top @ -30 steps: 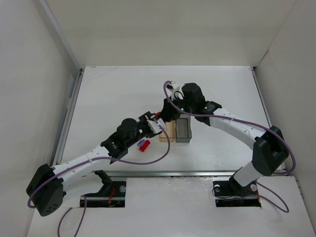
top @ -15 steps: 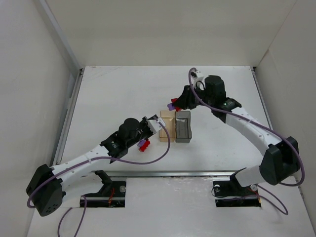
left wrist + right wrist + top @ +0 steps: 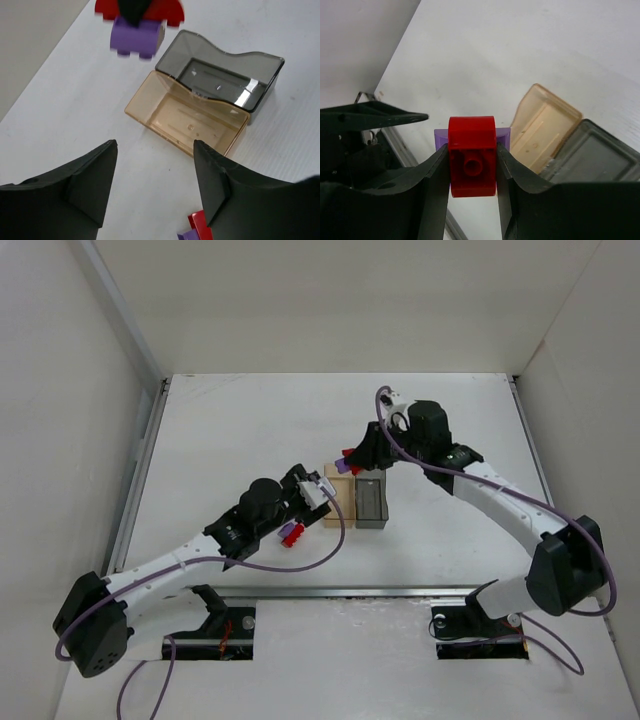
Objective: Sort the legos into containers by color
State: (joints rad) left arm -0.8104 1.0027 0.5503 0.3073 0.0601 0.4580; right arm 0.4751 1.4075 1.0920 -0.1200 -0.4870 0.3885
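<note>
The right jaws are squeezing a red brick [image 3: 472,150] stuck to a purple brick [image 3: 136,37]. The tan tray [image 3: 341,508] is sitting at 6 o'clock from them. The left jaws are gaping open.

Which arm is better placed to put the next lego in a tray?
Right. Its pincer is shut on a red brick with a purple brick attached, by the far end of the tan tray. The left pincer is open and empty.
</note>
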